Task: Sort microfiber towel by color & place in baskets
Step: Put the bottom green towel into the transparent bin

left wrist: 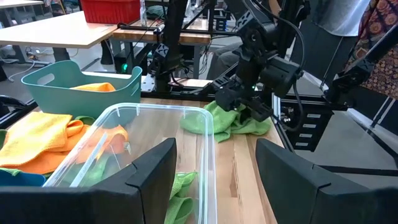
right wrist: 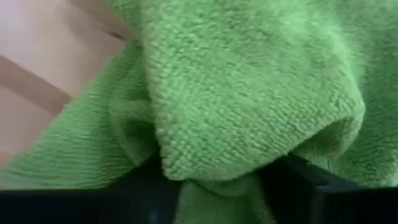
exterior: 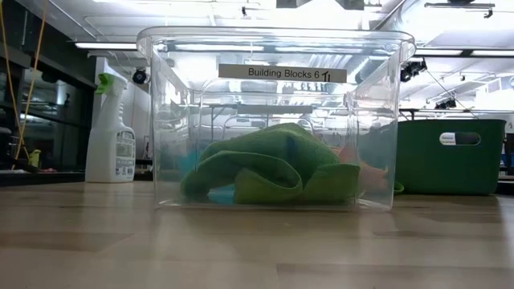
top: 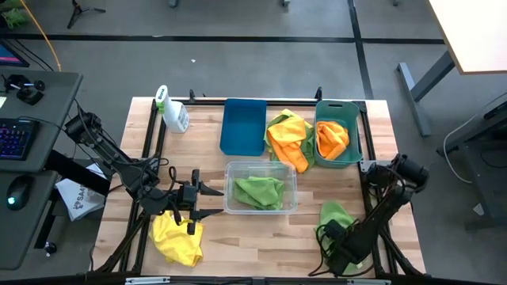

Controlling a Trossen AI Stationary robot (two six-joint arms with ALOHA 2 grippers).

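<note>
A green towel [top: 336, 214] lies bunched on the table near its right, near corner, and my right gripper [top: 333, 236] is down on it, closing on the cloth. My left gripper [top: 218, 202] is open and holds nothing, hovering level just left of the clear basket [top: 234, 168], which holds another green towel [top: 258, 191]. A yellow towel [top: 176, 239] lies on the table near my left gripper. The teal basket [top: 355, 146] holds an orange towel [top: 331, 139]. The blue basket [top: 243, 127] shows no cloth. Yellow, orange and green towels [top: 288, 139] lie heaped between the blue and teal baskets. My right gripper [left wrist: 246, 107] comes at the green towel from above, pointing down. A raised fold of the cloth [right wrist: 217, 193] sits between its two dark fingers [right wrist: 305, 186]. The rest of the towel [left wrist: 239, 124] lies slack on the table.
A white spray bottle [top: 170, 111] with a green top stands at the table's far left. A black frame rail [top: 150, 146] runs along the table's edges. Bare wood lies in front of the clear basket [exterior: 273, 120]. Floor and another table show beyond the far edge.
</note>
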